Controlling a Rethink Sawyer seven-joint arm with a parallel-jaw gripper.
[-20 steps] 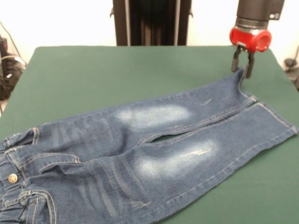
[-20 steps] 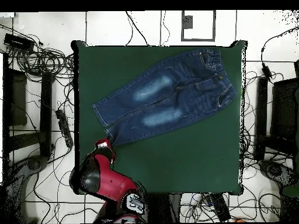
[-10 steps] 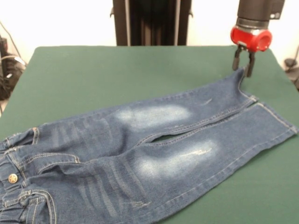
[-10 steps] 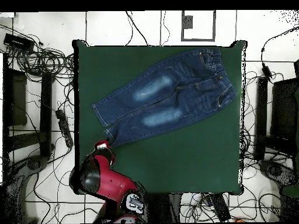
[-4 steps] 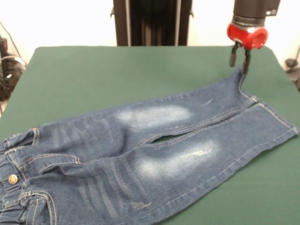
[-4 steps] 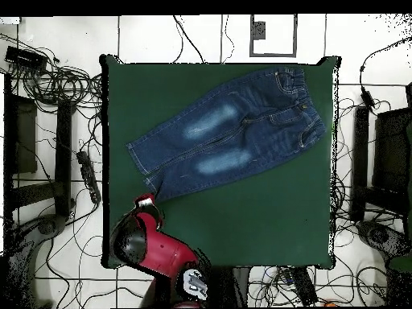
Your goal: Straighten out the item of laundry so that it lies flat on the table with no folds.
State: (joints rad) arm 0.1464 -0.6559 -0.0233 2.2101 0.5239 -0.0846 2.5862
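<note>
The item of laundry (image 5: 154,150), a small pair of blue jeans, lies spread across the table (image 5: 93,75) with both legs running to the right and the waistband at the lower left. In the overhead view the jeans (image 6: 225,133) lie slantwise on the table (image 6: 241,225). My gripper (image 5: 238,60) hangs just above the far leg's hem corner, which stands up in a small peak under one fingertip. Its fingers (image 5: 245,63) stand apart, open, with nothing between them. In the overhead view the gripper (image 6: 146,199) is at the lower left leg end.
The near leg's hem reaches close to the table's right edge in the front view. The waistband lies at the table's lower left corner there. Cables and dark boxes (image 6: 24,137) surround the table on the floor.
The gripper has shifted a little away from the hem corner. The jeans have not visibly moved.
</note>
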